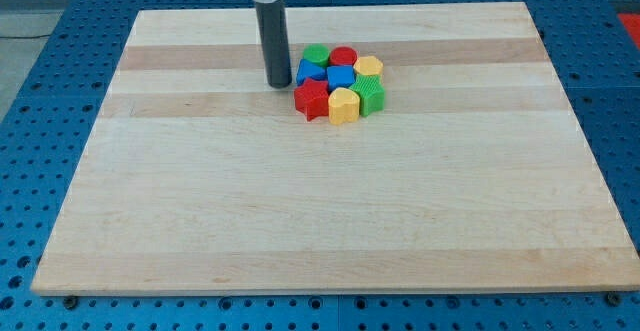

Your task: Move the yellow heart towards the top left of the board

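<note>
Camera view: wooden bench (200,211) on a blue pegboard (40,91). Eight blocks bunched tight near top centre. Back row: green cylinder (316,55), red cylinder (343,57), yellow hexagon-like block (369,67). Middle: blue triangle-like block (310,72), blue cube (342,77). Front: red star (312,99), yellow heart (343,105), green ribbed block (370,96). Heart at the cluster's near edge, touching the red star on the view's left and the green block on the view's right. No claw fitted; rod only. My tip (276,83) down on the bench, just left of the blue triangle-like block, above-left of the red star.
</note>
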Controlling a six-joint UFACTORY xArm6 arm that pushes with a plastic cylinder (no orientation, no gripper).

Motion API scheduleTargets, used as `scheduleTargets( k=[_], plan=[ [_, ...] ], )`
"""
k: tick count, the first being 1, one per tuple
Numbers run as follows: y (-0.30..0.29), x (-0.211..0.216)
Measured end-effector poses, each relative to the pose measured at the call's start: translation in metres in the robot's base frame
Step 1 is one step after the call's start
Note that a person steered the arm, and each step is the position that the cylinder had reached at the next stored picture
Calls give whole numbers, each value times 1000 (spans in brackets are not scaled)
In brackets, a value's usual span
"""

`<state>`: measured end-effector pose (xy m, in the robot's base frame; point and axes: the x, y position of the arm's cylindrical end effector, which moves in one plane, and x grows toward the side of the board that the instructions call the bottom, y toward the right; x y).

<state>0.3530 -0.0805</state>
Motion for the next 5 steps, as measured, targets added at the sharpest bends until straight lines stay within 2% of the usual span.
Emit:
scheduleTargets(
  k=[2,3,4,5],
  plan=[
    [-12,76],
    [49,99],
    [136,98],
    [170,59]
  ],
)
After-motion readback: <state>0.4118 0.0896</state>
